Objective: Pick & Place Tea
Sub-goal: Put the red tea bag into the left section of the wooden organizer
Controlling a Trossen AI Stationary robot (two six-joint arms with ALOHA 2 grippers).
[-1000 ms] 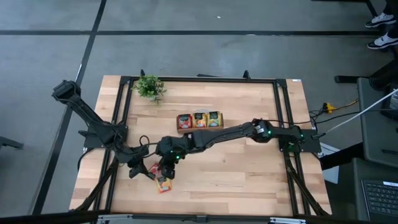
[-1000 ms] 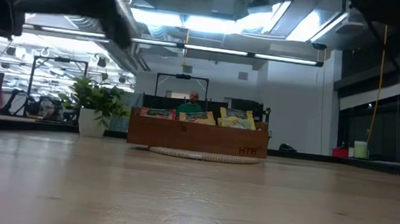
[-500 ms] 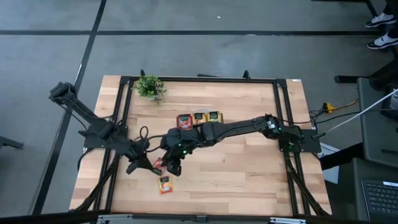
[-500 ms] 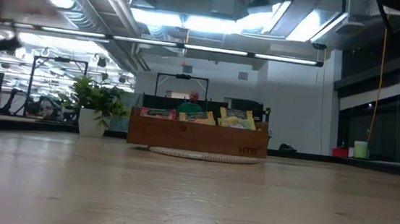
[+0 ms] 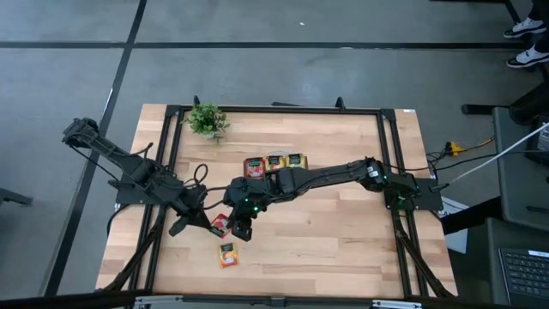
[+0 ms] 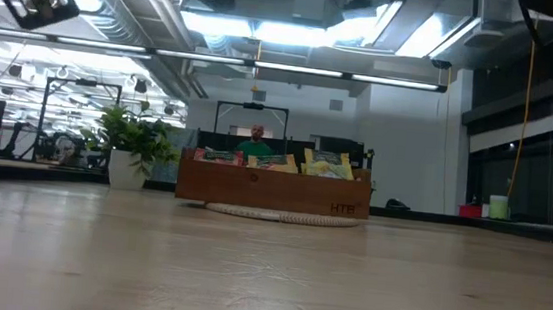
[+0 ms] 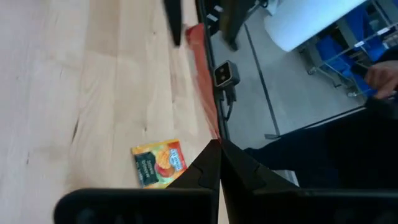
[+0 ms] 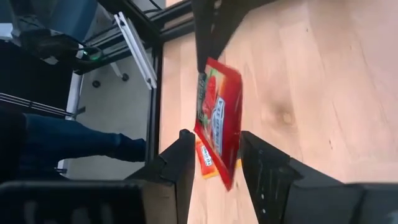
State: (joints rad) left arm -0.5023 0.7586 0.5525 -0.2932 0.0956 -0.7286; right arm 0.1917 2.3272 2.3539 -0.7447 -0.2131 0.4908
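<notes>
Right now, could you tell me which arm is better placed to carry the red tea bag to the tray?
The right: its gripper is part open around the red tea bag, and the tray is close. The left gripper is shut on the tea bag.

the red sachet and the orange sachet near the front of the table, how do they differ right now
The red sachet hangs off the wood between the fingers of the right end effector; the orange sachet lies flat on the table, untouched. The red one shows a red face with a dark label; the orange one is orange-yellow with fruit art. The red one is nearer the tray. Both are small flat square tea packets.
</notes>
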